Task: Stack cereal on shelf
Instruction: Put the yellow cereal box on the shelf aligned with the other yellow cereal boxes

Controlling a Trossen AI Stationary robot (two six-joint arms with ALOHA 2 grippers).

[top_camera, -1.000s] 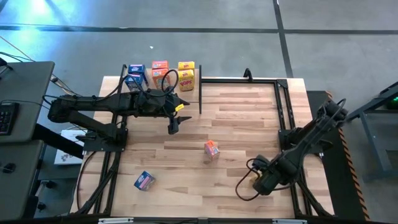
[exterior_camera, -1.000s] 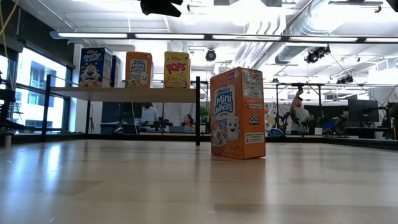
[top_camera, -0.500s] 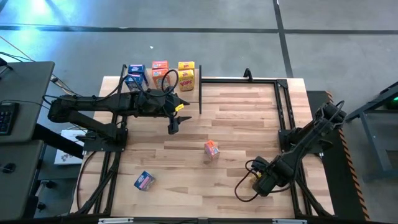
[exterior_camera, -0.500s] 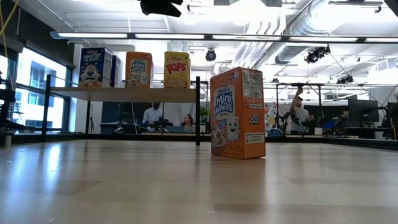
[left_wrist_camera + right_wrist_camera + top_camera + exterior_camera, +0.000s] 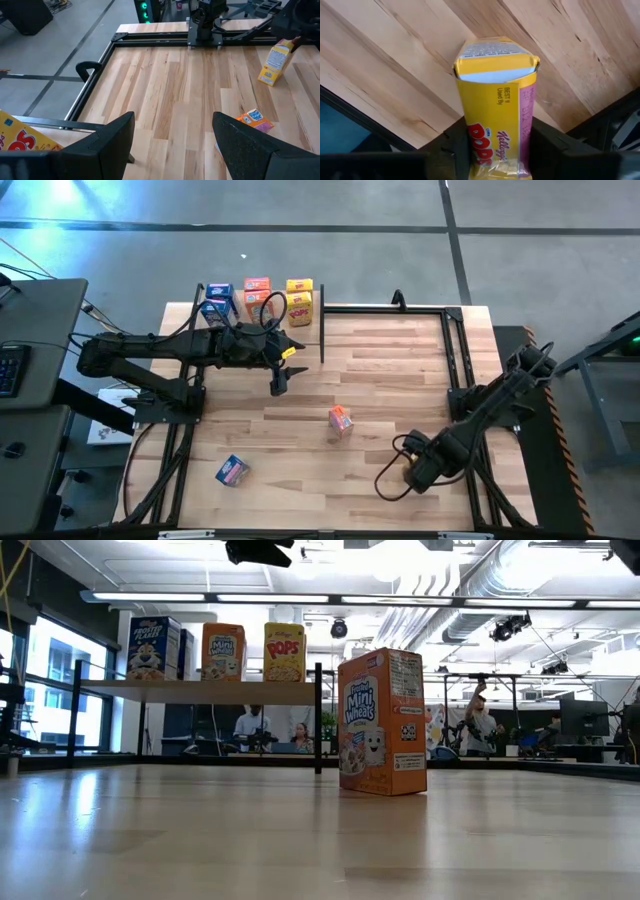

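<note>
The shelf (image 5: 200, 691) at the table's far left carries several cereal boxes: blue (image 5: 218, 292), orange (image 5: 257, 288) and yellow (image 5: 299, 301). An orange box (image 5: 340, 420) stands upright on its bottom mid-table. A blue box (image 5: 231, 471) lies flat near the front left. My right gripper (image 5: 414, 470), near the front right, is shut on a yellow box (image 5: 495, 125). My left gripper (image 5: 278, 380) hangs open just in front of the shelf, with nothing between its fingers. My right gripper pinches the yellow box's two broad faces (image 5: 525, 135) between its two fingers, one finger (image 5: 545, 147) on each side. The fingers come nearly straight down from above and lie along the box. The box is about upright, its flap end (image 5: 495, 60) toward the gripper; whether it touches the wood I cannot tell.
A black metal frame (image 5: 452, 350) runs along the table's far and right edges, and a black post (image 5: 322, 335) stands at the shelf's right end. Bare planks lie between the orange box and the right arm. People sit in the room beyond.
My right gripper has stayed about in place, low over the wood. The left arm and the boxes on the table and shelf have kept still.
</note>
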